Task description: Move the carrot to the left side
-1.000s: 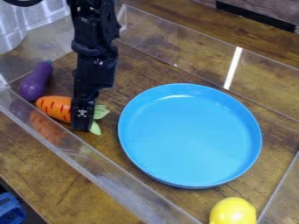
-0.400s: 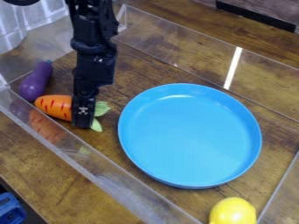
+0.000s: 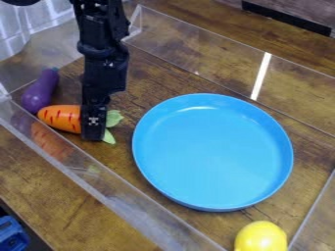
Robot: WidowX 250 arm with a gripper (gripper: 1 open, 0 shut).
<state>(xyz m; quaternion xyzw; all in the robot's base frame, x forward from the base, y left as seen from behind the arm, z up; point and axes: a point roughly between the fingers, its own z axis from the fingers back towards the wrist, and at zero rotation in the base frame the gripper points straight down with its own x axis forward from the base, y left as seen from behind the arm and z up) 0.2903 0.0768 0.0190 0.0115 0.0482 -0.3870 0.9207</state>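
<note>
Arm and carrot have shifted slightly; arm (image 3: 102, 59) stands upright over carrot (image 3: 59, 119), jaws open.

On the wooden table (image 3: 197, 69) in front of you, the plate (image 3: 214, 150) sits right of centre. To its left lies the carrot (image 3: 61, 119), its leafy end pointing toward the plate. The gripper (image 3: 94, 127) stands straight down over the carrot's leafy end. Just behind and left of the carrot lies the eggplant (image 3: 39, 90). The lemon (image 3: 261, 237) sits at your near right, in front of the plate.
</note>
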